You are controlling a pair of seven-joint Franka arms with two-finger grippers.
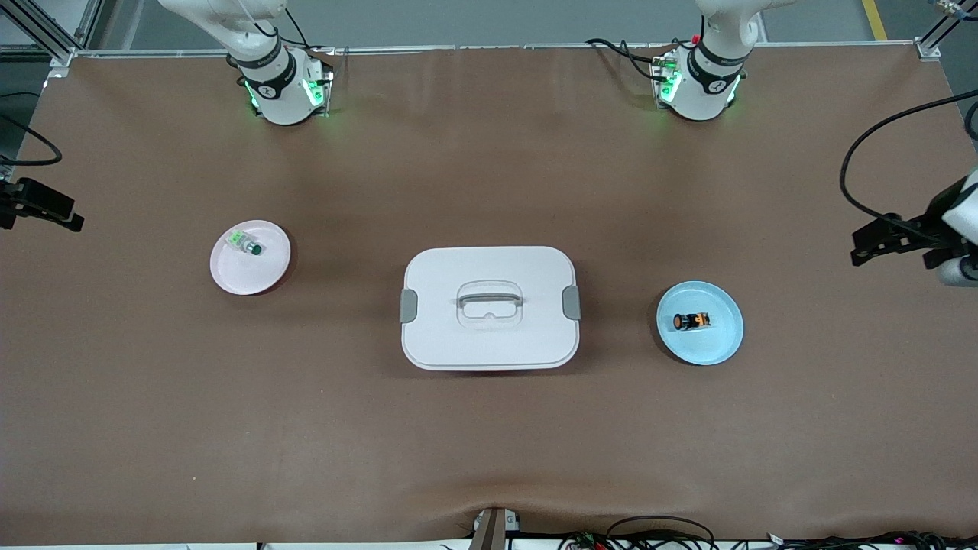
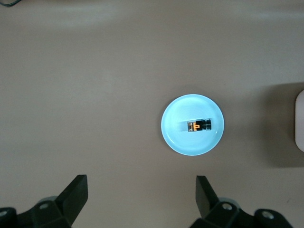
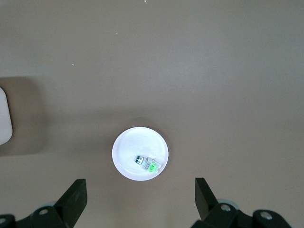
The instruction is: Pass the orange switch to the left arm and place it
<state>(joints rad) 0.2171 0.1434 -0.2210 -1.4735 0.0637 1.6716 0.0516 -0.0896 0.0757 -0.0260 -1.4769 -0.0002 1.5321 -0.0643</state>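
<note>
The orange switch (image 1: pixel 694 321) lies on its side on a light blue plate (image 1: pixel 722 345) toward the left arm's end of the table. In the left wrist view the switch (image 2: pixel 199 126) and plate (image 2: pixel 178 137) show far below my left gripper (image 2: pixel 141 199), which is open, empty and high over the bare table beside the plate. The white lidded box (image 1: pixel 489 263) stands at the table's middle. My right gripper (image 3: pixel 140 199) is open, empty and high over the table beside a pink plate (image 3: pixel 128 164). Both hands are at the edges of the front view.
A small green and clear switch (image 1: pixel 246 244) lies on the pink plate (image 1: pixel 263 276) toward the right arm's end. The arm bases (image 1: pixel 279 84) (image 1: pixel 699 84) stand along the table's back edge. Black grippers stick in at both ends.
</note>
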